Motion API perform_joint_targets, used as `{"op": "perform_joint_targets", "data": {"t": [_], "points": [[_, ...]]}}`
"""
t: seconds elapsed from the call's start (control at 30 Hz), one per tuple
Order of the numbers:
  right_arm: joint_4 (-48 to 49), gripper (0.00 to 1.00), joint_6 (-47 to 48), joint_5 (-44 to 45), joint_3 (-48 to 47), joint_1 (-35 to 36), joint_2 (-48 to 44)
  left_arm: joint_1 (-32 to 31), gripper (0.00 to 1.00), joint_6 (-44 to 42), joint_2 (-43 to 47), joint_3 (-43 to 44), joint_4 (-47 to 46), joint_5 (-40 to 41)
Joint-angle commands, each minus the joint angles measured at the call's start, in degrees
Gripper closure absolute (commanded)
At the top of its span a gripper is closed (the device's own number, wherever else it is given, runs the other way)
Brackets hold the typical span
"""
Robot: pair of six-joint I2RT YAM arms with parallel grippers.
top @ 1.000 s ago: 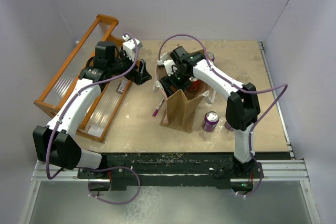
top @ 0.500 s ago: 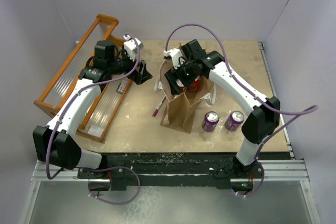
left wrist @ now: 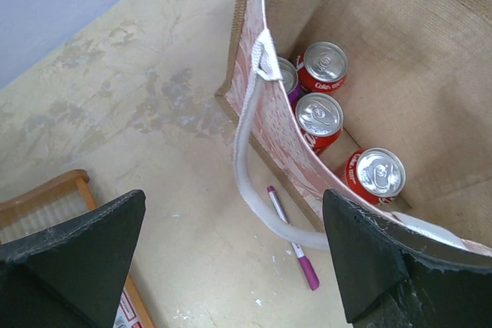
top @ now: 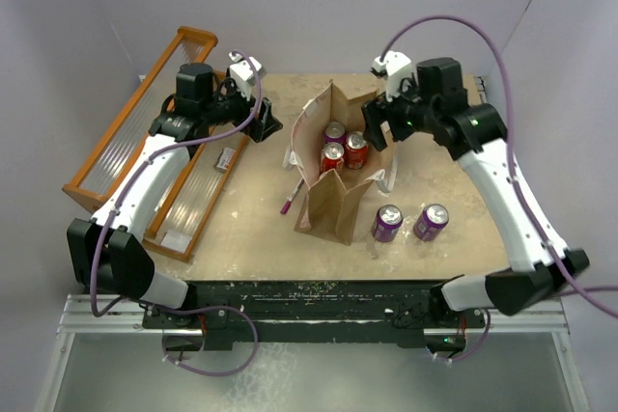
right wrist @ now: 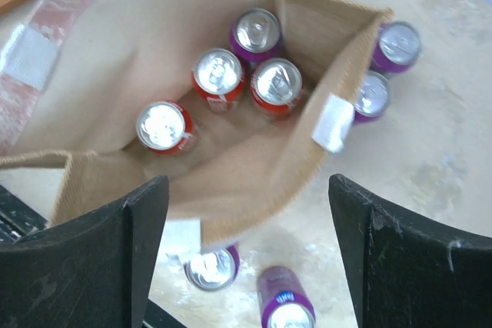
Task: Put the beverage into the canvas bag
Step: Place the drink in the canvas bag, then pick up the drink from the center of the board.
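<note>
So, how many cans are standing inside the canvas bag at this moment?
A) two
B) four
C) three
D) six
B: the right wrist view looks down into the canvas bag and shows three red cans and one purple can upright on its floor; the other purple cans stand outside it on the table.

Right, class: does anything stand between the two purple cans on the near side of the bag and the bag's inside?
Only the canvas bag itself: the purple cans must clear its tall near wall. Its mouth is open, the white handles hang outside, nothing visible covers it.
</note>
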State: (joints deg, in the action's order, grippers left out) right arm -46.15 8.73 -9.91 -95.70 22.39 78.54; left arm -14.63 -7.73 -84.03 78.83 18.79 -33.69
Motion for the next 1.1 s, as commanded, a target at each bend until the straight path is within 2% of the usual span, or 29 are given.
{"op": "perform_joint_targets", "data": {"t": [0.0, 0.2, 0.37, 0.5, 0.9, 1.07], "points": [[-4.7, 0.15, 3.9, 5.2, 6.3, -4.3, -6.7, 0.3, 0.01, -1.5, -2.0, 5.3, -1.9, 1.7], [-12.0, 0.13, 8.3, 5.9, 16.9, -9.8, -15.4, 0.3, 0.01, 0.9, -3.9, 8.5, 1.5, 4.8], [-18.0, 0.08, 11.7, 6.1, 22.7, -10.7, -17.4, 0.2, 0.01, 1.8, -1.6, 5.7, 0.5, 4.8], [-16.8, 0.02, 14.5, 8.9, 29.1, -12.2, -18.4, 0.2, 0.01, 1.4, 0.4, 3.1, -0.2, 4.7], [-12.2, 0.0, 17.7, 5.8, 34.5, -18.8, -8.8, 0.2, 0.01, 1.2, 2.6, 2.2, 0.9, 4.0], [-10.0, 0.03, 18.3, 4.3, 36.5, -20.6, -5.4, 0.2, 0.01, 1.2, 2.6, 1.8, 0.8, 3.8]]}}
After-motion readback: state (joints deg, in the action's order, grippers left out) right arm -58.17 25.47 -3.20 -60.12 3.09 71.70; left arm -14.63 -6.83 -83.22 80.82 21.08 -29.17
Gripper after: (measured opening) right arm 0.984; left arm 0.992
